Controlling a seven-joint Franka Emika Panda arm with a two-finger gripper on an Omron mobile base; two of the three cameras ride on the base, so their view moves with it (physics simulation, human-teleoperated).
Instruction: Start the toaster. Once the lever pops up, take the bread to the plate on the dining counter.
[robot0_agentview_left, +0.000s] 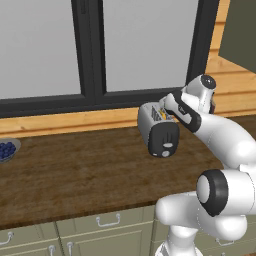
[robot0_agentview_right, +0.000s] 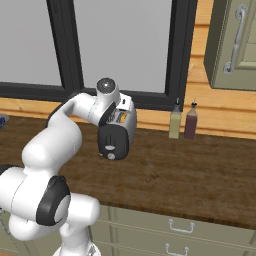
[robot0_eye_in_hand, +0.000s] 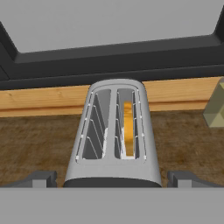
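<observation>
The silver-grey toaster (robot0_agentview_left: 156, 125) stands on the wooden counter by the window, its black end panel (robot0_agentview_left: 164, 141) facing the robot. Seen from above, the toaster (robot0_eye_in_hand: 114, 131) has two slots, and the bread (robot0_eye_in_hand: 127, 129) sits as an orange-tan slice down in the right one. My gripper (robot0_eye_in_hand: 113, 179) hovers just above the toaster's near end, open, one fingertip (robot0_eye_in_hand: 41, 178) out to each side and nothing between them. In the right base view the hand covers the toaster (robot0_agentview_right: 116, 135) from above. The plate and the dining counter are out of view.
A grey bowl of blue berries (robot0_agentview_left: 6, 150) sits at the counter's far left. Two bottles (robot0_agentview_right: 175, 122) stand by the wall right of the toaster, under a wall cabinet (robot0_agentview_right: 235, 45). Window frames run close behind, and drawer fronts (robot0_agentview_left: 107, 222) lie below the counter edge.
</observation>
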